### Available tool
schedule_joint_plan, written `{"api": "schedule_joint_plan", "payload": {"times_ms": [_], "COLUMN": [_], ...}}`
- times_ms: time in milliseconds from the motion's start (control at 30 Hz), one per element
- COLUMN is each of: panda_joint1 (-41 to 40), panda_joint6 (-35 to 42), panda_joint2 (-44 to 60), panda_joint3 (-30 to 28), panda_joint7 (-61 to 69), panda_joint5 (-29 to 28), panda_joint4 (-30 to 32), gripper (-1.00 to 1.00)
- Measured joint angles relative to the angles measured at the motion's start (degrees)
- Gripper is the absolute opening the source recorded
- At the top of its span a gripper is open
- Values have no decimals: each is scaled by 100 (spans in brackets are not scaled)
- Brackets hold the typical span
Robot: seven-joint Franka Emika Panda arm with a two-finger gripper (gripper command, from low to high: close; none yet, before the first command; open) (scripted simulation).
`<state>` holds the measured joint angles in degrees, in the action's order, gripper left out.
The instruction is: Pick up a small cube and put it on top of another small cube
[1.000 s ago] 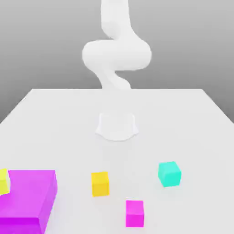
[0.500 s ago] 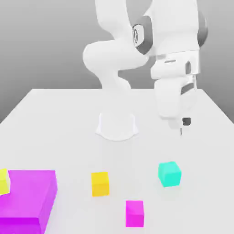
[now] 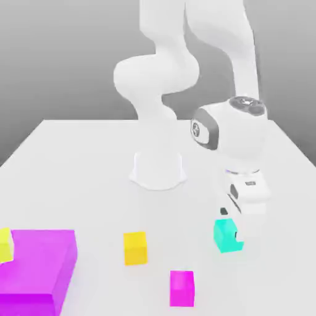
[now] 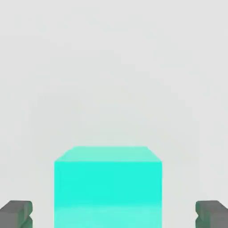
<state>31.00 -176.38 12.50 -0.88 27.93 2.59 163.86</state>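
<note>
The small cyan cube (image 3: 226, 239) rests on the white table toward the exterior view's right. My gripper (image 3: 231, 223) has come down right over it, fingers pointing down at its top. In the hand view the cyan cube (image 4: 107, 178) sits between the two dark fingertips (image 4: 16, 214), with a gap on each side. The gripper (image 4: 114, 214) is open and holds nothing. A small yellow cube (image 3: 135, 247) and a small magenta cube (image 3: 181, 287) lie apart on the table, toward the exterior view's left of the cyan one.
A large magenta block (image 3: 37, 268) occupies the near corner at the exterior view's left, with a yellow piece (image 3: 5, 244) at its edge. The arm's round base (image 3: 158, 170) stands at the table's middle.
The arm swung into view and lowered from above the table's right side down onto the cyan cube. The jaws stayed open. No cube has moved.
</note>
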Motion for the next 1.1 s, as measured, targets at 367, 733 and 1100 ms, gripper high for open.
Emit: {"api": "schedule_joint_plan", "payload": {"times_ms": [367,733,1100], "panda_joint1": [32,-476,-1459], "panda_joint6": [361,1461,1843], "panda_joint2": [-420,-1698,-2077], "panda_joint3": [-61,-253,-504], "panda_joint7": [-69,-1646,-4530], "panda_joint5": [-101,-261,-357], "panda_joint4": [69,248,236], "gripper": [-100,-100,-100]}}
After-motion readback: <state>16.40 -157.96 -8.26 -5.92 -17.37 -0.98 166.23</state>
